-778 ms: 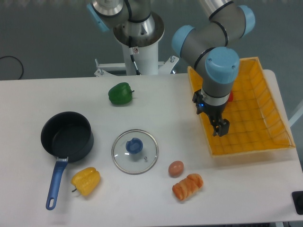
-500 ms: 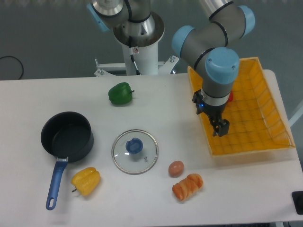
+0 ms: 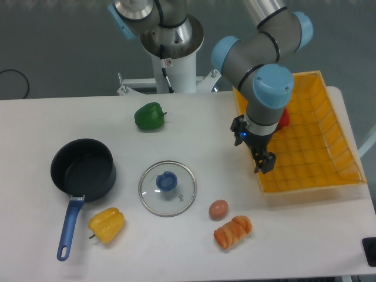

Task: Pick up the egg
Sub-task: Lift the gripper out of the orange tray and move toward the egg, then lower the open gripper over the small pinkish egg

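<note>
The egg (image 3: 218, 209) lies on the desk (image 3: 194, 129); the gripper (image 3: 262, 164), at its 2 o'clock, looks open and empty.

arm: bent at elbow, wrist pointing down | claw (image 3: 262, 163): hanging low, fingers open
</note>
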Controlling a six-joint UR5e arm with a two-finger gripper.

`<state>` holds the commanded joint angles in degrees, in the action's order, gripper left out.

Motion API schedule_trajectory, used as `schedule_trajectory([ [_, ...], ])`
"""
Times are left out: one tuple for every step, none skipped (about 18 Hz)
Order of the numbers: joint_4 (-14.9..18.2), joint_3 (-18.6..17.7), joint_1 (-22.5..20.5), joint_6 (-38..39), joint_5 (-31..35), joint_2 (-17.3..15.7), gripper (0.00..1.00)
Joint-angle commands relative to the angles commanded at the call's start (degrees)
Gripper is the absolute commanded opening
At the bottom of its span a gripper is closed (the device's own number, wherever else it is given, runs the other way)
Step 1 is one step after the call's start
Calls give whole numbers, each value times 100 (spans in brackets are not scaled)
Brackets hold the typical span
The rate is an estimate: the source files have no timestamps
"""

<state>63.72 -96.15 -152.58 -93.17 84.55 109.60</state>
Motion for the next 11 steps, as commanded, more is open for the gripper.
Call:
schedule_trajectory([
  [-17, 35, 18, 140, 9, 17, 100],
  [-18, 61, 53, 333, 9, 61, 100],
  [-44, 97, 140, 518, 9, 140, 100],
  [-79, 175, 245, 641, 17, 228, 100],
  [-114, 219, 316, 721, 87, 298, 100],
  [-123, 263, 377, 800, 236, 351, 100],
  [-106, 325, 456, 844, 368, 430, 100],
  [-105, 404, 544, 880, 474, 535, 100],
  [-114, 465, 597, 941, 536, 623, 100],
  [-114, 501, 633, 959, 571, 685, 100],
  [-114, 553, 668, 959, 571, 764, 100],
])
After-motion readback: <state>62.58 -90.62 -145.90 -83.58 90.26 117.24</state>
